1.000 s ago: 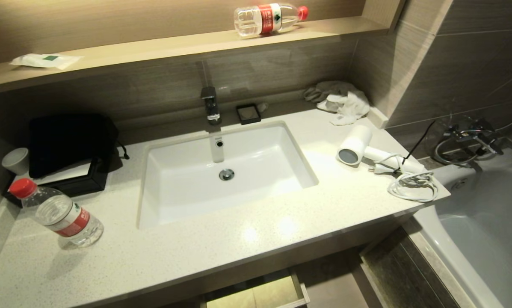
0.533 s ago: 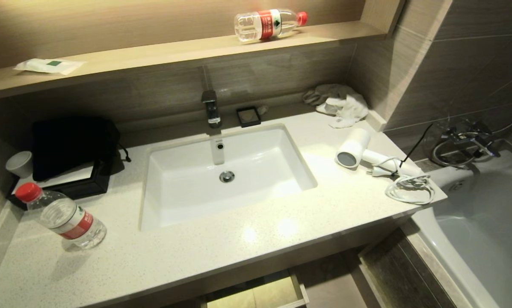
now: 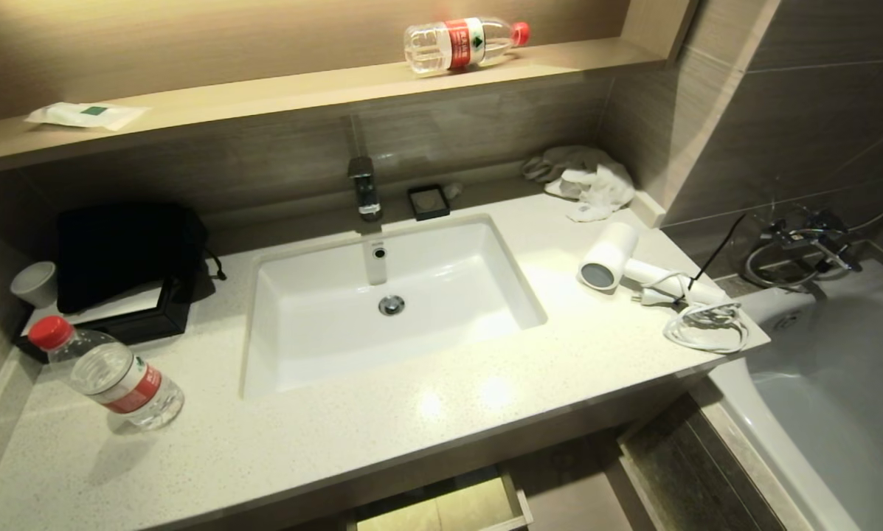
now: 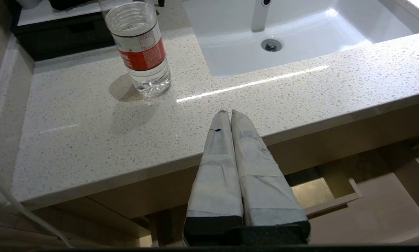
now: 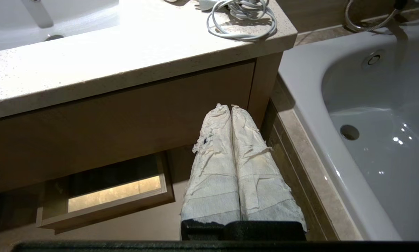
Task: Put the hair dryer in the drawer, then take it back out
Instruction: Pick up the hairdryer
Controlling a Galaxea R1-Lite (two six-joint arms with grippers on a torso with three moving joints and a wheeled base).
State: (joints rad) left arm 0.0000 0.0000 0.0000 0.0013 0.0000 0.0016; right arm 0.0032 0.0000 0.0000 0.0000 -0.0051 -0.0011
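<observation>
The white hair dryer (image 3: 611, 254) lies on the counter's right end, its dark grey end face turned toward the sink. Its coiled white cord (image 3: 707, 328) rests by the counter's corner and also shows in the right wrist view (image 5: 242, 17). Below the counter the drawer (image 3: 518, 505) stands pulled out, with a pale interior and nothing visible inside; its wooden rim shows in both wrist views (image 4: 335, 201) (image 5: 107, 210). My left gripper (image 4: 227, 112) is shut and empty at the counter's front edge. My right gripper (image 5: 227, 105) is shut and empty, low beside the cabinet. Neither arm shows in the head view.
A white sink (image 3: 301, 310) with a faucet (image 3: 364, 184) fills the counter's middle. A water bottle (image 3: 109, 376) and a black bag (image 3: 124, 251) stand at the left, and crumpled cloths (image 3: 589, 181) at the back right. A bathtub (image 3: 839, 398) borders the right side.
The whole head view has shifted slightly, so the camera moved. The hair dryer, the drawer and the other objects have kept their places.
</observation>
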